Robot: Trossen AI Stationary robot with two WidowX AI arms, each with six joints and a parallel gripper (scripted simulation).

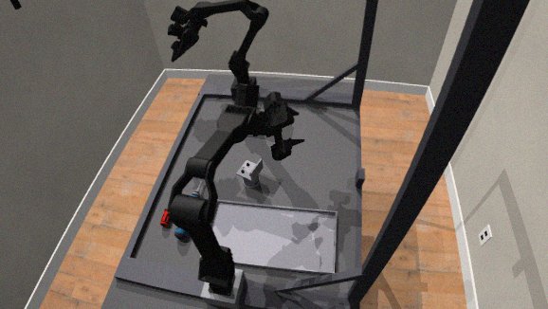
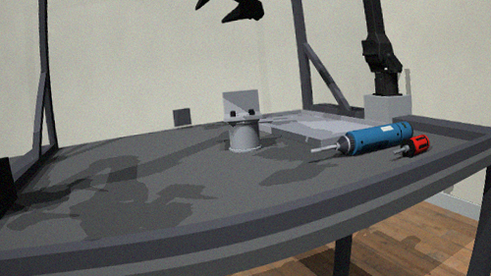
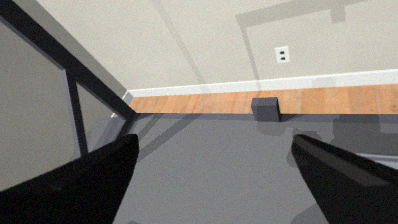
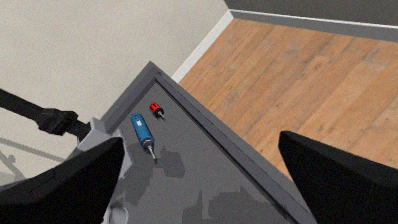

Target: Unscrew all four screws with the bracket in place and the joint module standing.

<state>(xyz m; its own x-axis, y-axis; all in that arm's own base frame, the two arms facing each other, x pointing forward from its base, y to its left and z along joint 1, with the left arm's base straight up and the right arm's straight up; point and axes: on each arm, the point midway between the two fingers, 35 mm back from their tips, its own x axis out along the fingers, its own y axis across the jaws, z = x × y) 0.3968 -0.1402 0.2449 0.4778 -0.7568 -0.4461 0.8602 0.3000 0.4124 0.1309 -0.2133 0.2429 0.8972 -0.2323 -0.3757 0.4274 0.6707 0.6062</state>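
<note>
Exterior view shows the joint module (image 1: pixel 251 183) (image 2: pixel 244 136) (image 4: pixel 119 215) standing below the left end effector (image 1: pixel 300 127) (image 2: pixel 210 15) (image 3: pixel 215 137), bracket (image 1: pixel 247 172) (image 2: pixel 240 100) on top. Both that one and the right end effector (image 1: pixel 173 46) (image 4: pixel 202 141) have fingers spread, holding nothing. Two dark screw heads (image 1: pixel 247 164) (image 2: pixel 233 113) show; I can't make out the others. Ahead of the right end effector lies the blue electric screwdriver (image 1: pixel 180 233) (image 2: pixel 380 137) (image 4: pixel 142 131). I'd grip its barrel squarely, steady the loose module, then press straight down.
</note>
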